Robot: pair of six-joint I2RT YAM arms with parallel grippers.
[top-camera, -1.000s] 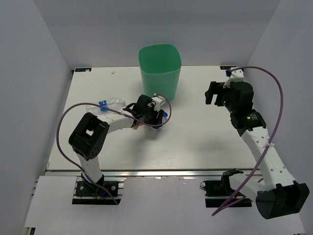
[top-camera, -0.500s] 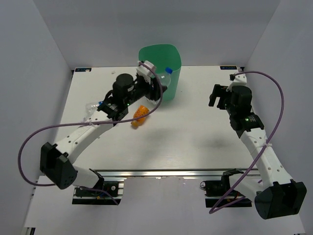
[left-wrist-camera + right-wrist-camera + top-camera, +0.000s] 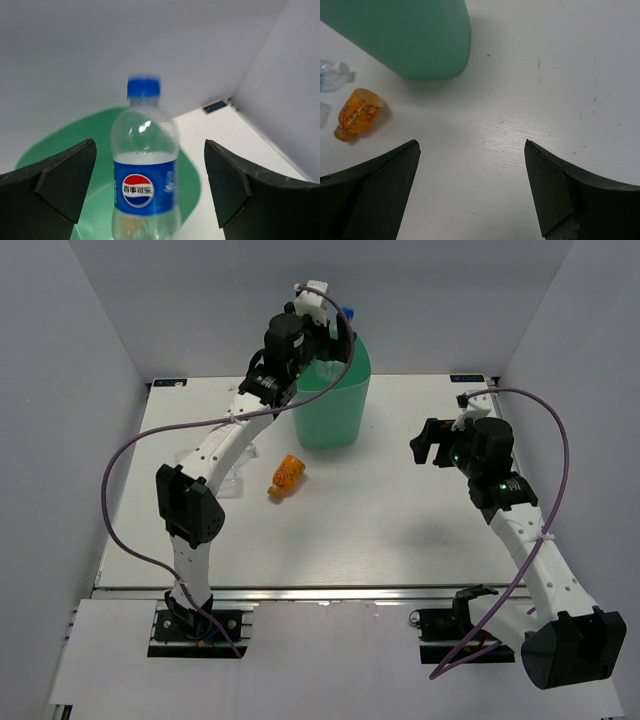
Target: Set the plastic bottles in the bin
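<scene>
The left arm is reaching high over the bin (image 3: 330, 410), with the left gripper (image 3: 328, 328) hanging above the rim. In the left wrist view its jaws are standing wide apart, and a clear bottle (image 3: 145, 165) with a blue cap and a blue label is sitting upright between them, touching neither finger where it shows. Its base is running out of the bottom of that view, so I cannot tell what is bearing it. The green mouth of the bin is lying right behind and below the bottle.

The right gripper (image 3: 430, 445) is hovering over the table (image 3: 400, 510), to the right of the bin and well apart from it, jaws spread wide and gripping nothing.

An orange bottle (image 3: 287, 474) is lying on its side on the table, near the bin's base and in front of it to the left. Another clear bottle (image 3: 332, 75) is lying further left, only partly showing at the edge of the right wrist view
</scene>
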